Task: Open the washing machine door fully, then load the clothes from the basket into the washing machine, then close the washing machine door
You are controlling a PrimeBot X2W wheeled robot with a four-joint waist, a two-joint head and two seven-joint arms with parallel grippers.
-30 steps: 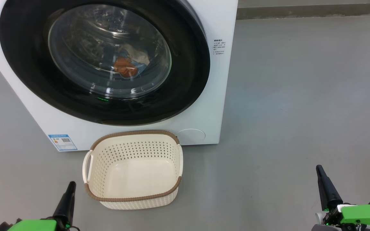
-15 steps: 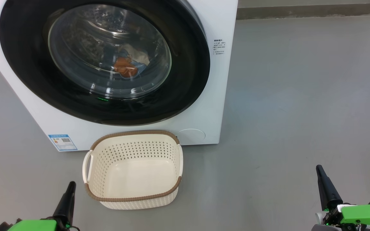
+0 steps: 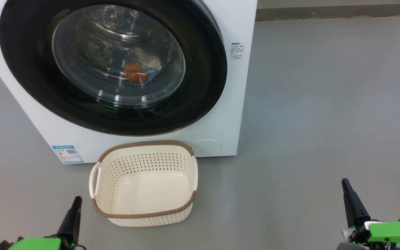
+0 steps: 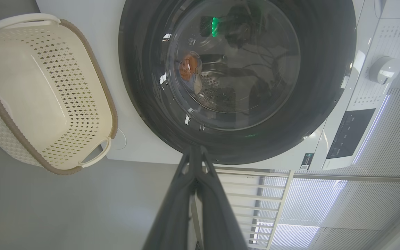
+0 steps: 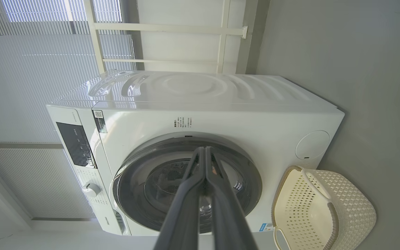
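The washing machine (image 3: 234, 104) stands ahead with its door (image 3: 23, 76) shut flat against the front, black rim around a clear glass bowl. Through the glass the clothes (image 3: 136, 71) lie in the drum, orange and cream patches showing. The cream basket (image 3: 143, 211) sits on the floor right before the machine, with nothing inside it. My left gripper (image 3: 74, 208) is low at the basket's left corner, shut and holding nothing. My right gripper (image 3: 348, 194) is low at the far right, shut and holding nothing. In the left wrist view the shut fingers (image 4: 194, 194) point at the door (image 4: 325, 86).
Grey floor (image 3: 325, 104) spreads wide to the right of the machine. A blue label (image 3: 67, 153) sits at the machine's lower left corner. The control panel and a dial (image 4: 382, 69) lie along the machine's top. Window blinds (image 5: 30, 59) stand behind it.
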